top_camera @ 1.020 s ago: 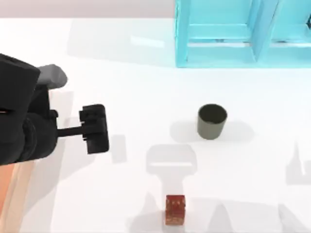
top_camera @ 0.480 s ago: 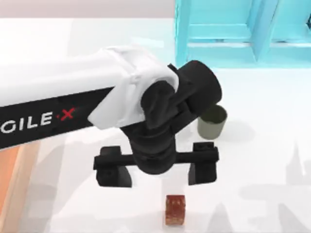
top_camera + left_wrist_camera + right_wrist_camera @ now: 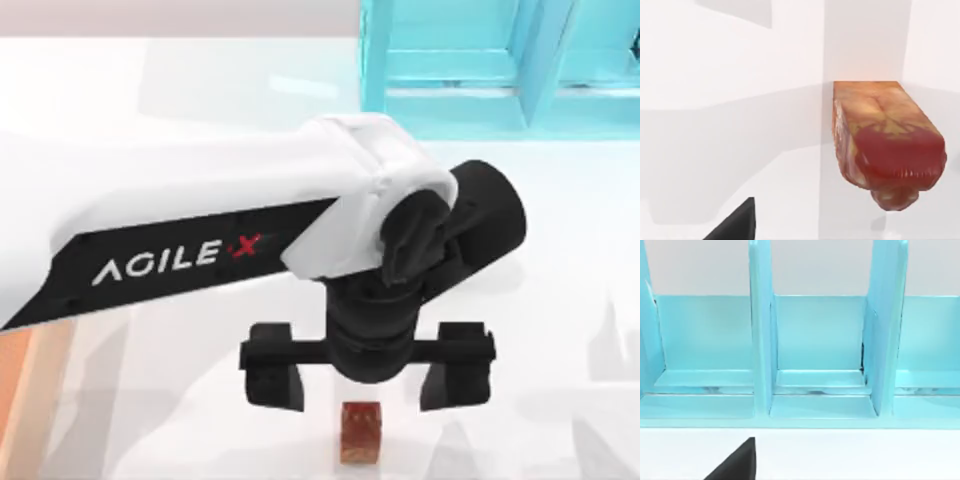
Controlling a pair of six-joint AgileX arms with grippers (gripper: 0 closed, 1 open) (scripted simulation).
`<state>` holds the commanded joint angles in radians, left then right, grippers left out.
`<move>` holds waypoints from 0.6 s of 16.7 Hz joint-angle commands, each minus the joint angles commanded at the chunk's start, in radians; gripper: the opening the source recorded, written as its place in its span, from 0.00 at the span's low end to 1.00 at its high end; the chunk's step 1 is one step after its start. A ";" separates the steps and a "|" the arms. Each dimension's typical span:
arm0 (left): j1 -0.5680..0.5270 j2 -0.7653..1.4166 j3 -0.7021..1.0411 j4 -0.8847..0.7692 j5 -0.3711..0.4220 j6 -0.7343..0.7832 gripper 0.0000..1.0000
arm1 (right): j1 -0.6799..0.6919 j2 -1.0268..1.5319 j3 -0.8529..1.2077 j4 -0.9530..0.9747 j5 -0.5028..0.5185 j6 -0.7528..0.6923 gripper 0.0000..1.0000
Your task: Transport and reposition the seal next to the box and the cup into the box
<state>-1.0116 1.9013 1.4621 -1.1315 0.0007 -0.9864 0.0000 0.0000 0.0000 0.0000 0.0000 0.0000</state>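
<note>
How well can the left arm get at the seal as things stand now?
Probably well. The left gripper hangs open over the table just behind the seal, its fingers spread wider than the block. Nothing stands beside the seal, so the way down looks free.

Top view: left arm (image 3: 250,240) covers the table's (image 3: 200,90) middle, so whatever sits under it is hidden. Stamp (image 3: 361,432) at the near edge is fully in view by the left gripper (image 3: 366,372). Tray (image 3: 12,390) is an orange sliver cut off at the left edge. Blue shelf (image 3: 450,70) is cropped at the far right corner. Left wrist view: stamp's carved end is blurred.
</note>
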 joint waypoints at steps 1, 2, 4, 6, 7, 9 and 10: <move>0.004 -0.003 -0.003 0.003 0.000 0.001 1.00 | 0.000 0.000 0.000 0.000 0.000 0.000 1.00; 0.004 -0.002 -0.006 0.006 0.000 0.001 1.00 | 0.000 0.000 0.000 0.000 0.000 0.000 1.00; 0.003 0.012 -0.032 0.042 0.000 0.003 1.00 | 0.000 0.000 0.000 0.000 0.000 0.000 1.00; 0.003 0.036 -0.074 0.108 0.000 0.004 1.00 | 0.000 0.000 0.000 0.000 0.000 0.000 1.00; 0.003 0.049 -0.098 0.149 0.000 0.004 1.00 | 0.000 0.000 0.000 0.000 0.000 0.000 1.00; 0.003 0.077 -0.146 0.229 0.000 0.004 1.00 | 0.000 0.000 0.000 0.000 0.000 0.000 1.00; 0.002 0.089 -0.167 0.261 0.001 0.004 1.00 | 0.000 0.000 0.000 0.000 0.000 0.000 1.00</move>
<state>-1.0092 1.9904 1.2952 -0.8708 0.0013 -0.9826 0.0000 0.0000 0.0000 0.0000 0.0000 0.0000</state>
